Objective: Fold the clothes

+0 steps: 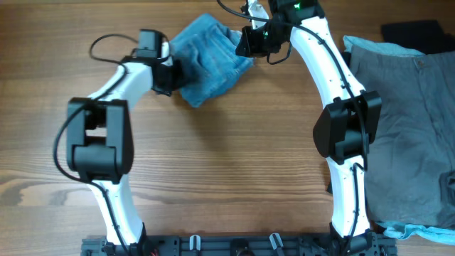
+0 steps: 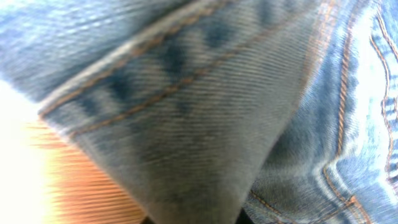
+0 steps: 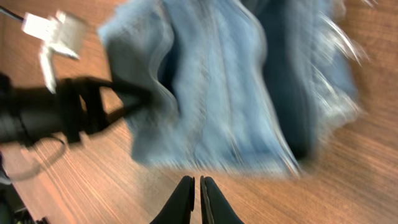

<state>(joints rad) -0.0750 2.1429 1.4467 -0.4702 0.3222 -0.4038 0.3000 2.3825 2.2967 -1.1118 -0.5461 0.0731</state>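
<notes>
The light-blue jeans (image 1: pixel 210 60) lie folded into a compact bundle at the back of the table. My left gripper (image 1: pixel 170 71) is at the bundle's left edge. In the left wrist view a thick denim fold (image 2: pixel 205 124) with orange stitching fills the frame and runs down between the jaws. My right gripper (image 3: pixel 197 183) is shut and empty over bare wood, just short of the jeans' (image 3: pixel 230 93) near edge. In the overhead view it sits at the bundle's right edge (image 1: pixel 243 46). Grey-khaki trousers (image 1: pixel 405 128) lie spread at the right, and a black garment (image 1: pixel 416 32) lies behind them.
The left arm's gripper (image 3: pixel 93 106) shows in the right wrist view, touching the jeans' left edge. A light-blue cloth edge (image 1: pixel 419 231) peeks from under the khaki trousers at the front right. The wooden table (image 1: pixel 227 156) stretches between the two arm bases.
</notes>
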